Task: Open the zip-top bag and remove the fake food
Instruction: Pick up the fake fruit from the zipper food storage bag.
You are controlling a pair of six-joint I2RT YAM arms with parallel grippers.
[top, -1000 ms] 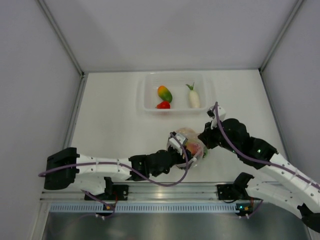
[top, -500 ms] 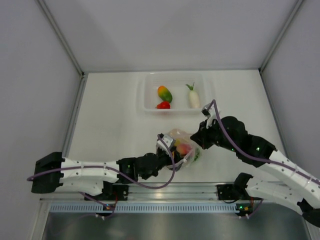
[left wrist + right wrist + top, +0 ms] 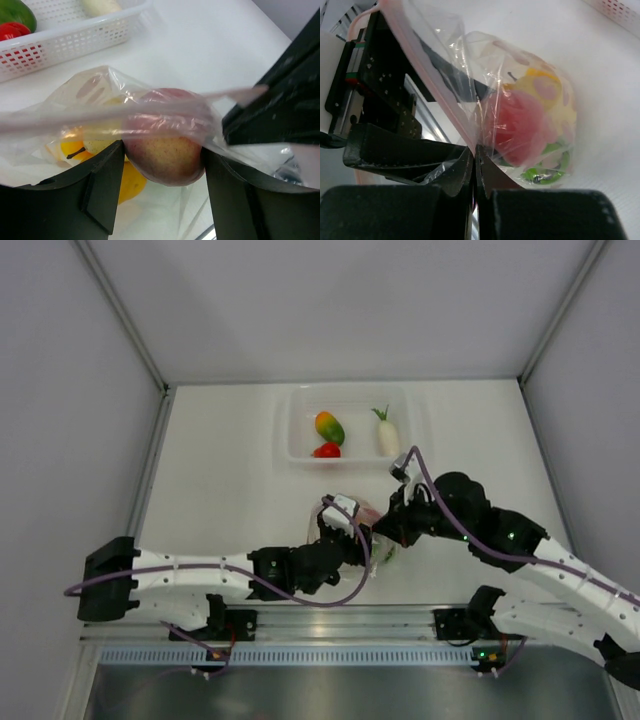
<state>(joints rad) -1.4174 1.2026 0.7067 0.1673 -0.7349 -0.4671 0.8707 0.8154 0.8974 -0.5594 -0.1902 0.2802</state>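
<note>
The zip-top bag (image 3: 368, 514) hangs low between my two grippers, its pink strip (image 3: 100, 117) stretched across the left wrist view. My left gripper (image 3: 162, 167) reaches into its mouth, and both fingers press the sides of a red-and-yellow fruit (image 3: 165, 152) of the fake food. Yellow and orange pieces (image 3: 75, 149) lie behind it in the bag. My right gripper (image 3: 476, 152) is shut on the bag's strip edge, with the red fruit (image 3: 515, 125) and green pieces (image 3: 545, 175) showing through the plastic. From above, the left gripper (image 3: 350, 530) and right gripper (image 3: 388, 530) almost meet.
A white lattice basket (image 3: 300, 430) stands at the back of the table and holds a green-orange mango (image 3: 329, 426), a red piece (image 3: 327, 450) and a white radish (image 3: 388, 435). The metal rail at the near edge (image 3: 340, 620) runs in front of the bag.
The bag and both grippers have shifted left. The left arm drew back and then rose slightly, with the fruit between its fingers throughout.
</note>
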